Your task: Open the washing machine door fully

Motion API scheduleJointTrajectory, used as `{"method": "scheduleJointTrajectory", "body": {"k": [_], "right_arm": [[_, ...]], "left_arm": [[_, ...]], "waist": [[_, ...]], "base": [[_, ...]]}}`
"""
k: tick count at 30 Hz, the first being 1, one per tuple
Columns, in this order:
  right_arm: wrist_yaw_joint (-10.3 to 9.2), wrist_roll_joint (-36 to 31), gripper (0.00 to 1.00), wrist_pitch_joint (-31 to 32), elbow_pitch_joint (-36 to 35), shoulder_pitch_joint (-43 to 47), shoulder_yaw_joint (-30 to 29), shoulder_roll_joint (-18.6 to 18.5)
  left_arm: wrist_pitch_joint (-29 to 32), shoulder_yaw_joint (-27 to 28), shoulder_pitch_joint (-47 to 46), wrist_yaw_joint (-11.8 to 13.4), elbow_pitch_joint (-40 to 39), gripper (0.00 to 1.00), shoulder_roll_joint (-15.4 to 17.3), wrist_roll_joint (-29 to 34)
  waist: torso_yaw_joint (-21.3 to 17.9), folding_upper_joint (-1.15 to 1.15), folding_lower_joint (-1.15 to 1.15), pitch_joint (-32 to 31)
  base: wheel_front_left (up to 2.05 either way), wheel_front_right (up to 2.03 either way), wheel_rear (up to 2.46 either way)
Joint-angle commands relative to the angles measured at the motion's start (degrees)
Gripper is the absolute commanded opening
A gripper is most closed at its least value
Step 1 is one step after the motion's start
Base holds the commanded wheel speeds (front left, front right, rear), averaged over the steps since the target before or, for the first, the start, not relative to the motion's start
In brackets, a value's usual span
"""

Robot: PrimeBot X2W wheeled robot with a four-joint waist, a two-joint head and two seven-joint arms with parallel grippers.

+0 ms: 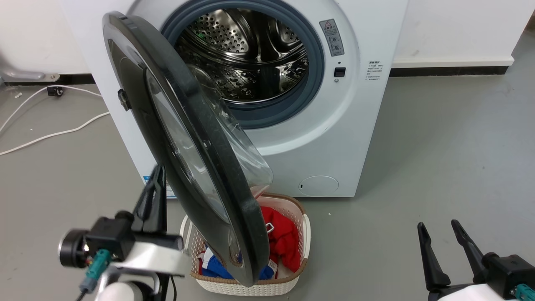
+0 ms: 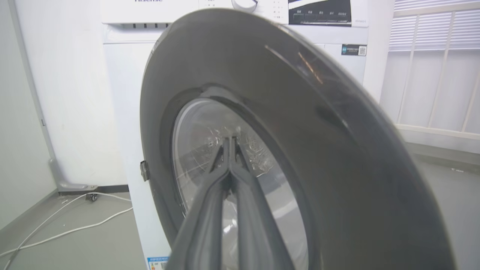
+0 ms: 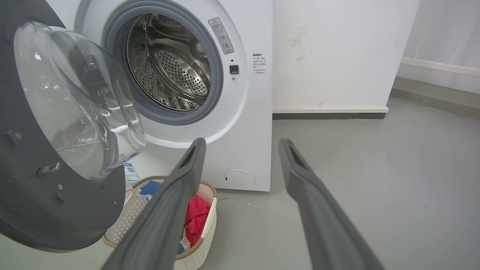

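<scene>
The washing machine door (image 1: 217,167), round and glossy black with a bulging clear glass centre, stands swung out to the left from the white machine (image 1: 330,138), roughly edge-on to me. Its outer face (image 2: 326,135) is close in the left wrist view. My left gripper (image 1: 157,171) is shut, fingers pointing up beside the door's outer face; its tips (image 2: 230,141) lie over the glass centre, and I cannot tell if they touch it. The right gripper (image 1: 437,224) is open and empty at the lower right, well away from the door (image 3: 56,213), over the floor (image 3: 243,144).
The steel drum (image 1: 246,54) is exposed behind the grey rubber ring. A white laundry basket (image 1: 307,234) with red and blue clothes sits on the floor under the door's lower edge. White cables (image 1: 50,133) run along the floor at left. Bare grey floor lies to the right.
</scene>
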Motion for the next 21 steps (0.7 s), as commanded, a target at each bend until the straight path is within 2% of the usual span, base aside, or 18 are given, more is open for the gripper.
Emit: {"method": "scheduleJointTrajectory", "body": {"k": [1,8,12,21], "right_arm": [[0.01,0.0,1.0,-0.1,0.1,-0.7,0.0,0.2],[0.01,0.4,1.0,-0.4,0.7,-1.0,-0.4,0.2],[0.01,0.4,1.0,-0.6,1.1,-1.1,-0.5,0.2],[0.01,0.8,1.0,-0.8,1.7,-0.5,-0.5,0.2]], "left_arm": [[0.3,0.0,-1.0,0.2,-1.0,0.0,0.3,0.2],[4.2,-0.6,-7.4,0.8,-14.8,0.0,1.5,2.0],[6.0,-1.9,-11.3,0.5,-20.5,0.0,1.1,2.5],[10.5,-10.4,-15.2,-2.2,-27.1,0.0,-1.6,1.6]], "waist": [[0.0,0.0,0.0,0.0],[0.5,0.0,0.0,0.0],[0.7,0.0,0.0,0.0],[1.0,0.0,0.0,-0.5]], "base": [[0.0,0.0,0.0],[0.0,0.0,0.0],[0.0,0.0,0.0],[0.0,0.0,0.0]]}}
